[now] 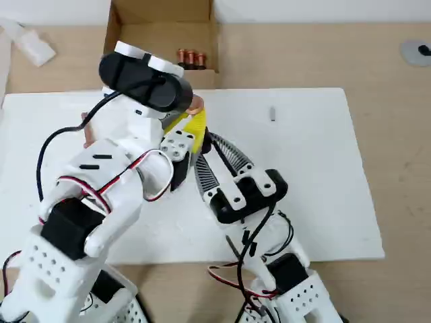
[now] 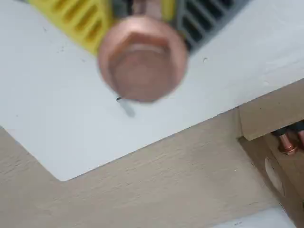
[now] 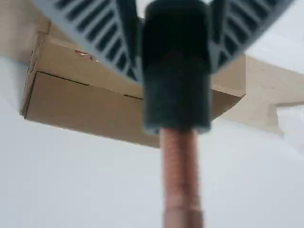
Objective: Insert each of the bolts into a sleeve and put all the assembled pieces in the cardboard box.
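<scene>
My left gripper (image 1: pixel 195 122) (image 2: pixel 142 8), with one yellow finger (image 2: pixel 78 19), is shut on a copper bolt (image 2: pixel 142 59) whose hex head faces the left wrist camera. My right gripper (image 1: pixel 206 153) (image 3: pixel 175 28), with grey ribbed fingers (image 3: pixel 102 28), is shut on a black sleeve (image 3: pixel 176 71). The bolt's threaded shaft (image 3: pixel 179 175) sticks out of the sleeve's end. Both grippers meet above the white board, just in front of the cardboard box (image 1: pixel 135 40) (image 3: pixel 90 102) (image 2: pixel 266 116). Several assembled copper pieces (image 1: pixel 190 58) (image 2: pixel 288 142) lie inside the box.
The white board (image 1: pixel 310 175) covers most of the wooden table (image 1: pixel 390 101). A copper piece (image 1: pixel 86 132) lies on the board beside the left arm, partly hidden. A small grey item (image 1: pixel 272 113) (image 2: pixel 126 107) lies on the board to the right.
</scene>
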